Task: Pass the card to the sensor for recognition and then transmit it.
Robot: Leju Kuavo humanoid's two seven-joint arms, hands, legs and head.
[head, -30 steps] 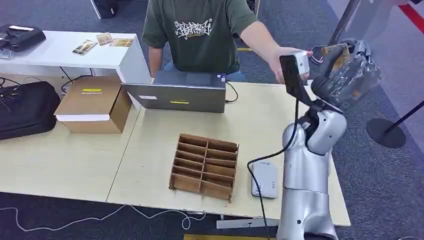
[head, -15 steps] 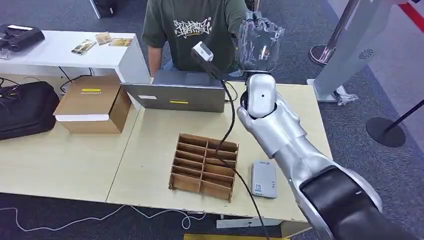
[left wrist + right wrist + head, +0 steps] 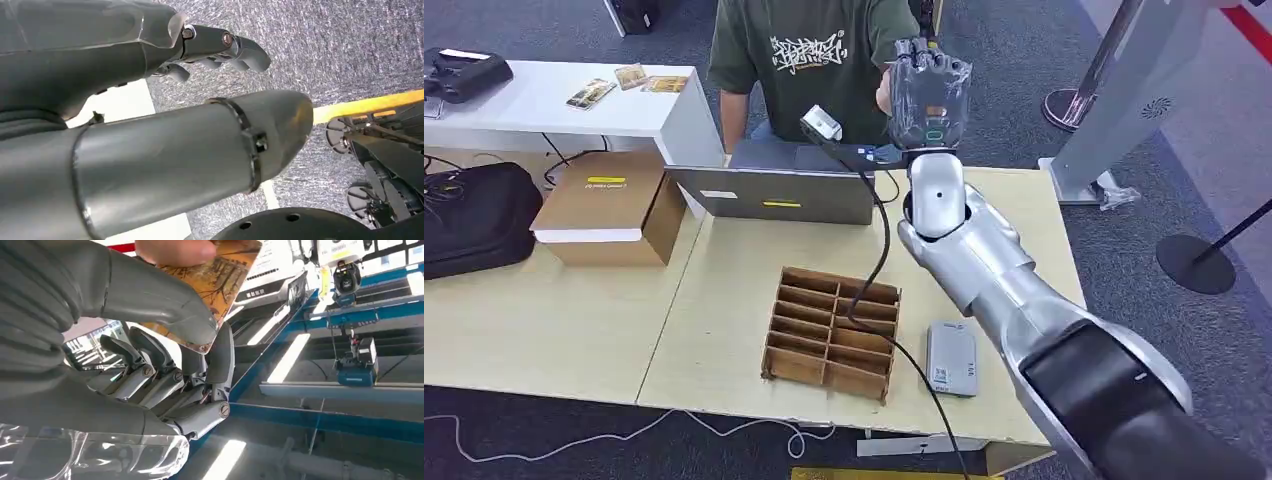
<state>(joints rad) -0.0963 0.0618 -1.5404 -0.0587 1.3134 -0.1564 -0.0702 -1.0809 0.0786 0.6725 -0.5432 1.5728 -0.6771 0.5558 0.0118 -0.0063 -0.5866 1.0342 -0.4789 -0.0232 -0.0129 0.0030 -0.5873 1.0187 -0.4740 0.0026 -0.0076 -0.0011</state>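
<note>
I have the right hand [image 3: 929, 95] raised high in front of the person [image 3: 819, 60] seated behind the surface [image 3: 724, 290], and in the right wrist view its thumb and fingers [image 3: 215, 360] pinch the card [image 3: 220, 285] by one lower corner, while a person's fingertip [image 3: 175, 250] rests on the card's far edge. I judge the card thin, light, stiff and glossy, so it could slip or pivot in so small a pinch; I would want the grip on the short edge with most of the face left bare, so the sensor [image 3: 951, 358], the flat white reader lying on the surface beside the brown divider tray [image 3: 832, 332], can read it. From the head view the card itself is hidden behind the back of the raised hand, and I cannot tell whether the person is still holding it or merely touching it. The card's upper part is cut off at the frame edge. The left hand [image 3: 220, 47] hangs over grey carpet, fingers extended with nothing in them as far as I can see, though the thumb blocks much of that view.
</note>
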